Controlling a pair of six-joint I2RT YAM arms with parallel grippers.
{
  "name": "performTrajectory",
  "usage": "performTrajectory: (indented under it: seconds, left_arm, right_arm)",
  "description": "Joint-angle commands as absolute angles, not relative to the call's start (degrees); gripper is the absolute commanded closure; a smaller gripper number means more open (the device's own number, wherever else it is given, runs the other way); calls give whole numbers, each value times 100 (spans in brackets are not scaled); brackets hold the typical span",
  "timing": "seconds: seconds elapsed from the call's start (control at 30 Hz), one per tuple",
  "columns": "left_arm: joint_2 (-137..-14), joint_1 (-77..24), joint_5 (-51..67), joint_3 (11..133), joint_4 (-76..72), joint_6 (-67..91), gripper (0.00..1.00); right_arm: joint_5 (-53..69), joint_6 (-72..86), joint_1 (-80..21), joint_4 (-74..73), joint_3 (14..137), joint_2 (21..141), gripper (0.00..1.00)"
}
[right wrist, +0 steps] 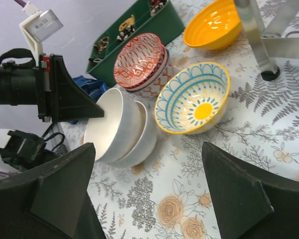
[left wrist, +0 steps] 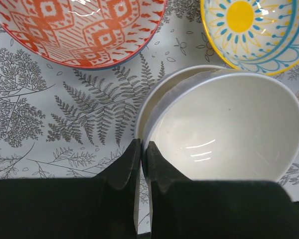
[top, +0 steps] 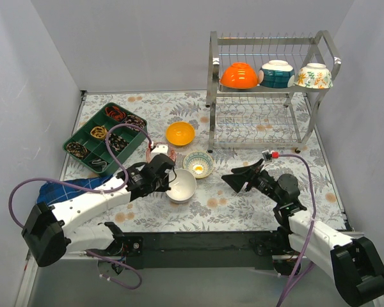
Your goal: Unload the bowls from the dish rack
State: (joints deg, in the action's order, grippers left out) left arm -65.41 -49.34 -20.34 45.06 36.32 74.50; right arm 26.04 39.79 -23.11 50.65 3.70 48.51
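Red-patterned bowl (left wrist: pixel 84 30) cut off at 11 o'clock, blue-and-yellow bowl (left wrist: pixel 254 30) clipped at 1 o'clock, white bowl (left wrist: pixel 229 134) near rim hidden behind left gripper (left wrist: pixel 141 149) at 6 o'clock, green tray (top: pixel 88 126) contents too small to tell

Bare surface (top: pixel 237 153) lies between the right tool (top: pixel 238 178) and the dish rack (top: pixel 212 70), so a tool can pass there. On the left, the white bowl (top: pixel 181 185), the blue-and-yellow bowl (top: pixel 198 164) and the yellow bowl (top: pixel 180 133) sit close together and block the way.
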Motion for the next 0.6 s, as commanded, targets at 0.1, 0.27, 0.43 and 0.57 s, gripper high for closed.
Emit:
performTrajectory:
  seconds: [0.1,0.27,0.43,0.57]
  left_arm:
    - [-6697,-4676,-1750,4676,3278,7233,100]
    - [-6653,-4649,-1609,4693,3261,7207,87]
    - [-6609,-4641,-1547,4816,3401,7128,61]
    - [-6460,-4623,-1494,5009,3498,6996,39]
  right_arm:
    - [2470,3472,-2285,4597,492,4772,5]
    - [2435,3279,-2285,4377,562,4737,5]
    - [2373,3068,-2294,4114,703,4658,5]
    - [2268,2673,-2294,3596,931,4465,5]
